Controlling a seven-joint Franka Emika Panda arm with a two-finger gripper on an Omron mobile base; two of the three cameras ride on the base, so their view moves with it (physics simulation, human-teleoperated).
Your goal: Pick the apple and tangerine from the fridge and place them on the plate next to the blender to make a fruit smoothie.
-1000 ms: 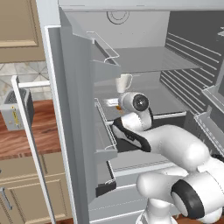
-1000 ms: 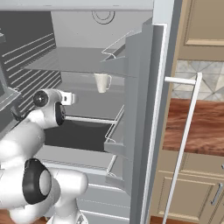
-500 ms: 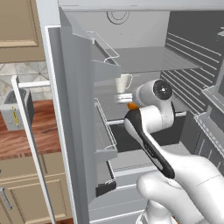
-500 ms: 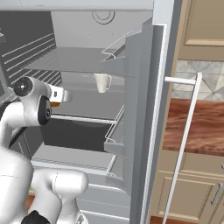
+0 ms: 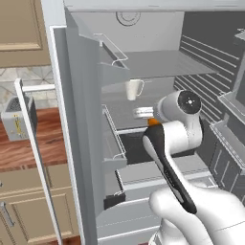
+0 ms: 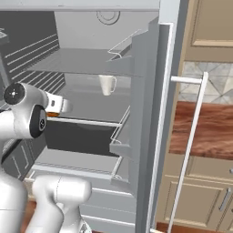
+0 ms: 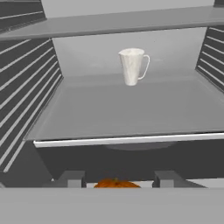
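The fridge [image 5: 158,62] stands open in front of me. My gripper [image 7: 118,179] is shut on the tangerine [image 7: 117,183], a small orange fruit showing between the two dark fingertips [image 7: 72,178]. In the left base view the tangerine [image 5: 153,122] peeks out beside my white wrist, just in front of the middle shelf's edge. The gripper [image 6: 61,105] holds the tangerine [image 6: 52,113] at that same shelf front in the right base view. The apple, plate and blender are out of view.
A white mug [image 7: 132,65] stands at the back of the middle shelf [image 7: 131,113]. The open fridge door carries wire bins [image 5: 112,139] and a long bar handle [image 6: 191,145]. A silver toaster [image 5: 16,119] sits on the wooden counter [image 6: 205,132] beyond the door.
My arm has drawn back and folded. The wrist has drawn back from the shelf toward the fridge's right side, with the tangerine still between the fingers.
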